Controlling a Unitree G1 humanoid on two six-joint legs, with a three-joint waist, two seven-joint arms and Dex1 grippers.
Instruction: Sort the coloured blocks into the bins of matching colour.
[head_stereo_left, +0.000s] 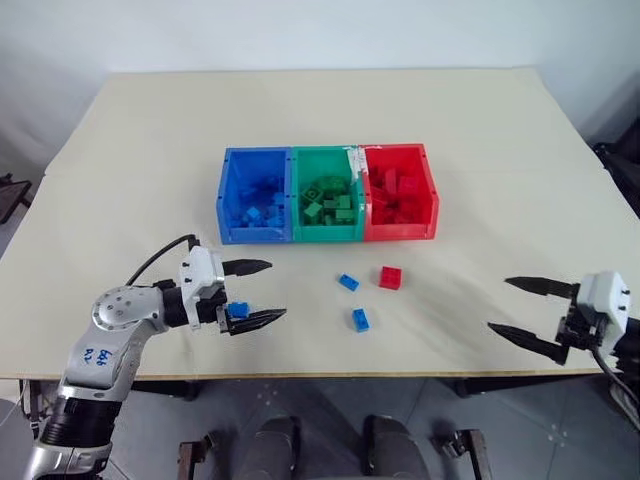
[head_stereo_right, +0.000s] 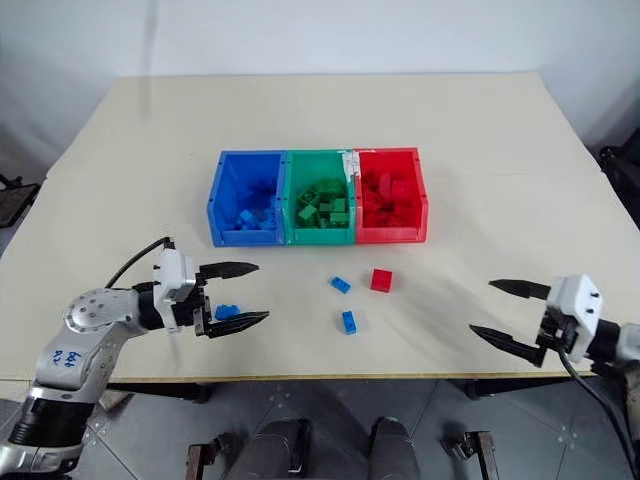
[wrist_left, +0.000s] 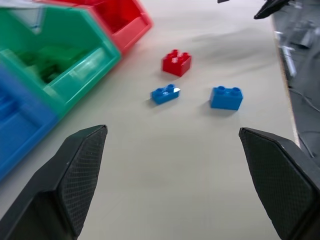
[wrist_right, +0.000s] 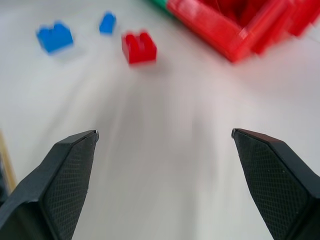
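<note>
Pale and bare, the tabletop (head_stereo_left: 150, 150) carried everything, with the row of bins (head_stereo_left: 328, 193) as the landmark. Nearest, well in front of the bins and off to their left, the left gripper (head_stereo_left: 252, 292) stood spread wide with nothing between its fingers, though a small blue block (head_stereo_right: 227, 311) lay on the table right by its lower finger. Equally near, far to the bins' right, the right gripper (head_stereo_left: 535, 309) also stood wide and empty.

Between grippers and bins lay three loose blocks: a blue block (head_stereo_left: 360, 319), then a second blue block (head_stereo_left: 348, 282) and a red block (head_stereo_left: 390, 277) just before the red bin.

Beyond, the bins already held bricks of matching colours.

Such bricks looked light, rigid and smooth, likely to skid if nudged; pinching across the flat side walls, below the studs, seemed the safest hold.
</note>
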